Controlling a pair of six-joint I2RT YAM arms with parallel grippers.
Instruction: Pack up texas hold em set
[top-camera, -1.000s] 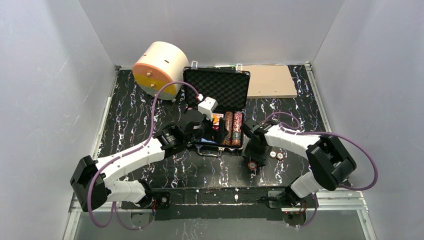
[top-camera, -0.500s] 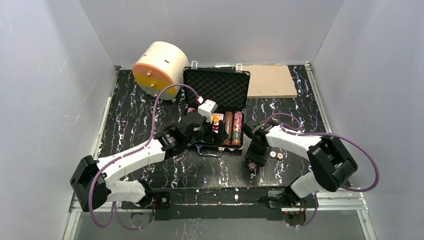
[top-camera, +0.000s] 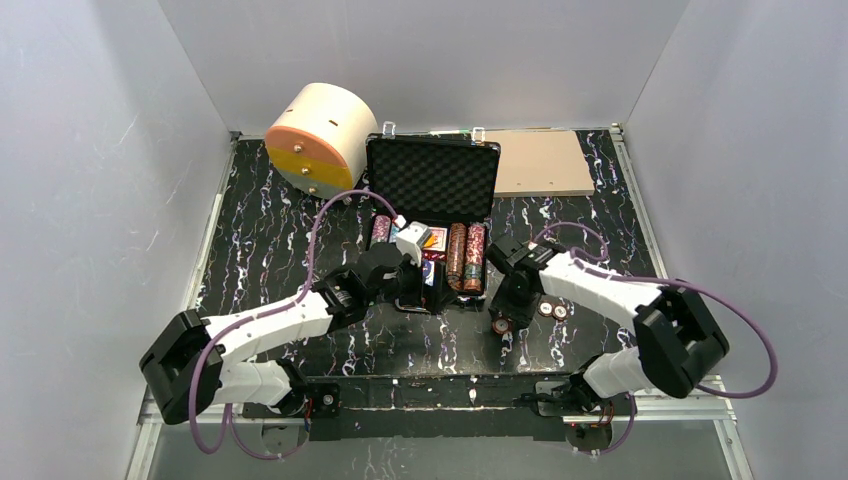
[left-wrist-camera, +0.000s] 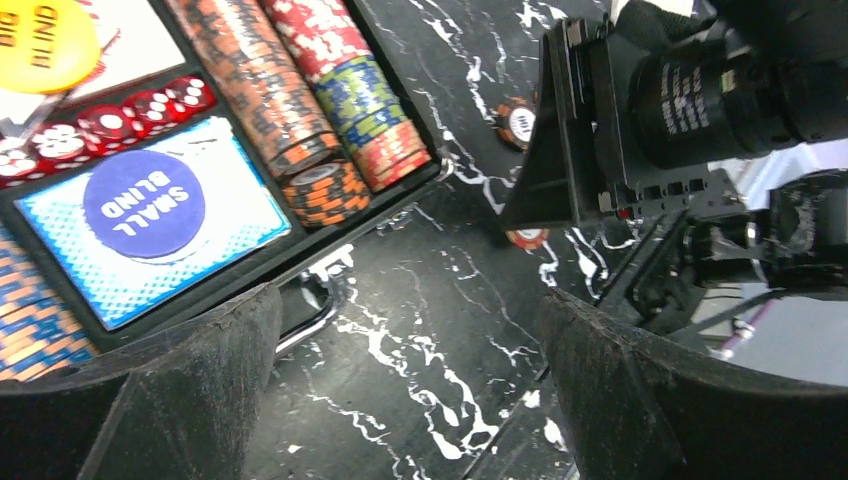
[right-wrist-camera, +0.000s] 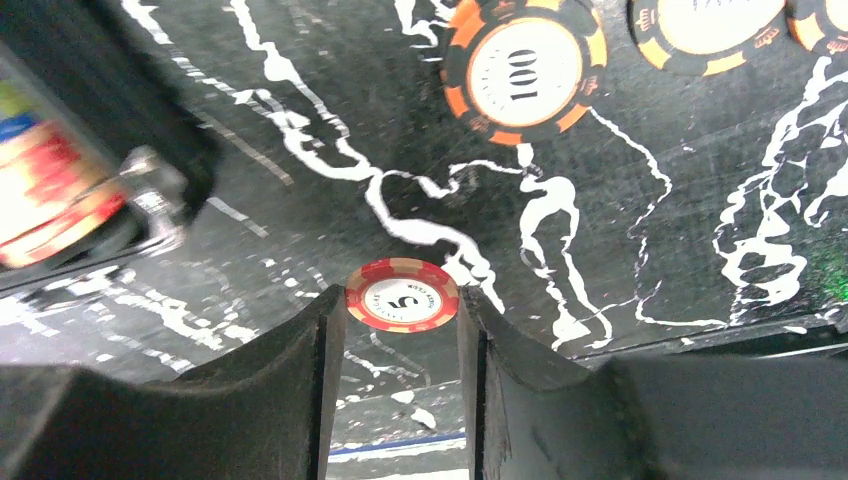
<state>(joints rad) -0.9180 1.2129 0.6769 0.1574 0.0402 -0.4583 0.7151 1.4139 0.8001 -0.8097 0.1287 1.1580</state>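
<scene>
The black briefcase lies open, foam lid up. Its tray holds rows of striped chips, also in the left wrist view, plus red dice, a blue deck under a "SMALL BLIND" button and a yellow button. My left gripper is open and empty, over the table just in front of the case handle. My right gripper is shut on a red "5" chip by its edges, right of the case. Three loose orange-and-black chips lie beyond it.
A big cream cylinder with an orange-yellow face stands at the back left. A flat tan board lies at the back right. Two of the loose chips show right of my right gripper. Both arms are close together near the case front.
My left gripper has drawn back from over the case tray to the table in front of it. My right gripper has stayed about where it was, with the red chip.
</scene>
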